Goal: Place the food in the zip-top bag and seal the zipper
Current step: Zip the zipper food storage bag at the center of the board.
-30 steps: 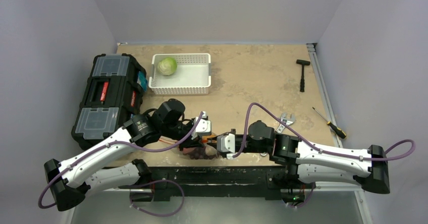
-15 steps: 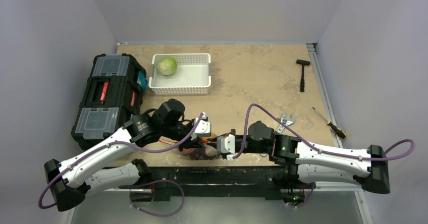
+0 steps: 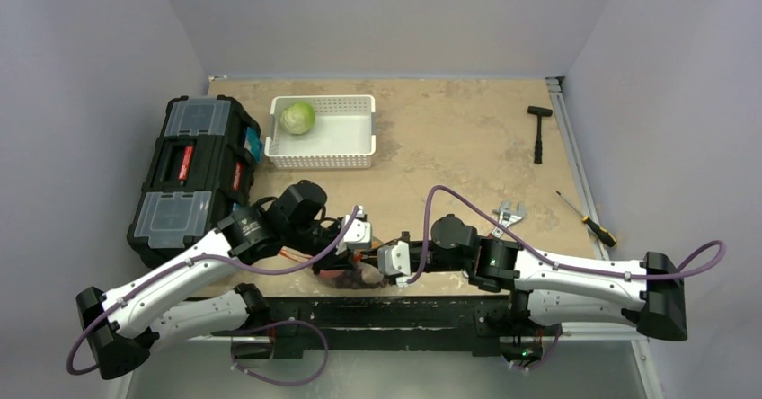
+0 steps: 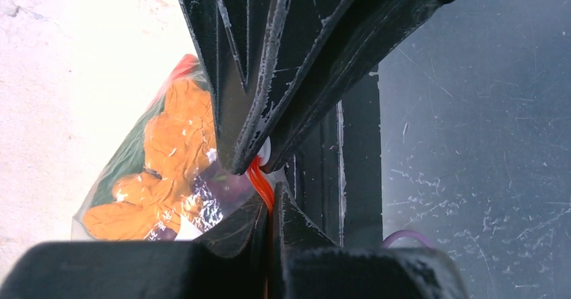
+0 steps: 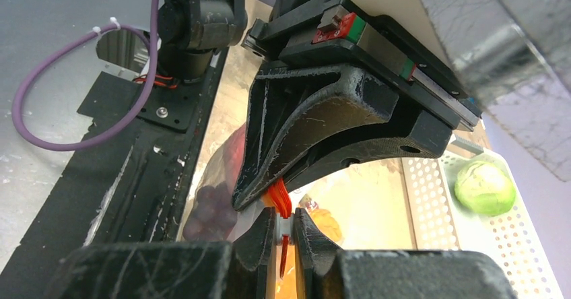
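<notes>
The zip-top bag (image 3: 346, 278) lies at the table's near edge between my two arms, holding orange food (image 4: 175, 144), green leafy pieces and dark grapes (image 5: 209, 205). Its orange-red zipper (image 4: 260, 181) is bunched between both grippers. My left gripper (image 4: 271, 196) is shut on the zipper strip. My right gripper (image 5: 285, 219) is shut on the zipper (image 5: 279, 199) at a small white piece, tip to tip with the left gripper. In the top view the left gripper (image 3: 358, 248) and right gripper (image 3: 382, 260) almost touch. A green cabbage (image 3: 296, 118) sits in the white basket (image 3: 359, 143).
A black toolbox (image 3: 193, 174) stands at the left. A silver wrench (image 3: 508, 215), a screwdriver (image 3: 589, 221) and a black hammer (image 3: 538, 134) lie at the right. The black frame rail (image 4: 350, 178) runs just below the bag at the table's edge.
My right gripper has closed further on the zipper, next to the left gripper. The left gripper has shifted slightly toward the near edge.
</notes>
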